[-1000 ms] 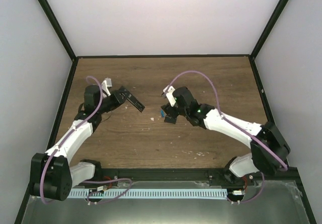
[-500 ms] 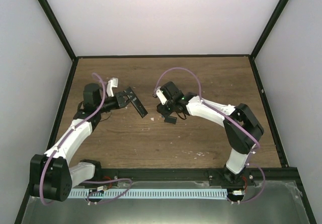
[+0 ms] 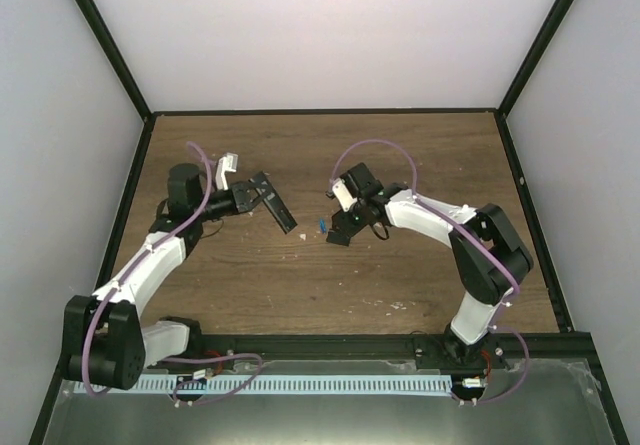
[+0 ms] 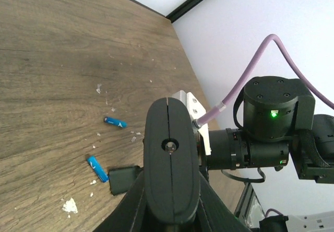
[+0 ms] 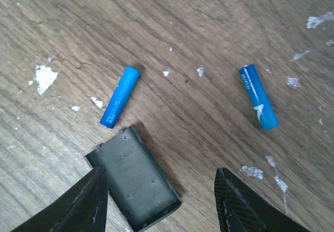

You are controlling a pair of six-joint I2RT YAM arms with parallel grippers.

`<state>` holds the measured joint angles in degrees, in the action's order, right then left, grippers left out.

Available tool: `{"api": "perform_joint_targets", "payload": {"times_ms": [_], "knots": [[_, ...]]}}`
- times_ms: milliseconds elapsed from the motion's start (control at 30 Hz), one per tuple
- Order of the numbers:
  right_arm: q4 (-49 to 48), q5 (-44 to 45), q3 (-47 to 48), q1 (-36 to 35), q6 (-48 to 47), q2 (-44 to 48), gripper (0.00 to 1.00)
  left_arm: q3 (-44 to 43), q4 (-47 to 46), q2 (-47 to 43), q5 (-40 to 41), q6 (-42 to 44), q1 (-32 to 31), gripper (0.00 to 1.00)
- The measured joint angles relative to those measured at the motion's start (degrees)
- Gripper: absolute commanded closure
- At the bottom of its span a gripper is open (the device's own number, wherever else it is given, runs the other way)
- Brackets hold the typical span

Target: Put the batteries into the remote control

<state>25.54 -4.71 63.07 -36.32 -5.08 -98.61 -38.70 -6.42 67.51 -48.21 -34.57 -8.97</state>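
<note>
I've got the left gripper (image 3: 255, 197) clamped on the remote control (image 3: 277, 205), up off the table (image 3: 400, 155); right gripper (image 5: 162, 193) just came down, jaws apart, empty, over the batteries (image 5: 120, 96) beside the cover (image 5: 133, 177); nothing loaded.

One battery (image 5: 120, 97) is bright blue, the other battery (image 5: 258, 96) is blue with a white mark. The remote (image 4: 171, 182) and the cover (image 5: 134, 177) are black. The desk (image 5: 209, 23) is brown wood grain with white specks (image 5: 44, 77).
</note>
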Motion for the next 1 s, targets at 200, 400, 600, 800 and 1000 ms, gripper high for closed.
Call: {"api": "perform_joint_targets", "payload": {"times_ms": [200,400,600,800,1000], "knots": [[0.70,-1.57,0.04,-0.24,-0.44,-0.70,0.50,-0.13,-1.79,1.40,-0.90,-1.42,0.00,1.00],[1.33,-1.68,0.07,-0.24,-0.68,-2.51,0.49,-0.63,-2.27,1.88,-1.18,-1.62,0.00,1.00],[1.53,-1.70,0.13,-0.24,-1.64,-3.74,0.49,-0.66,-2.54,2.54,-1.38,-1.68,0.00,1.00],[2.38,-1.75,0.22,-0.24,-2.05,-4.85,0.48,-0.92,-2.54,2.91,-1.46,-1.68,0.00,1.00],[2.51,-1.79,0.22,-0.24,-2.21,-4.96,0.48,-1.38,-2.95,3.61,-1.64,-1.68,0.00,1.00]]}}
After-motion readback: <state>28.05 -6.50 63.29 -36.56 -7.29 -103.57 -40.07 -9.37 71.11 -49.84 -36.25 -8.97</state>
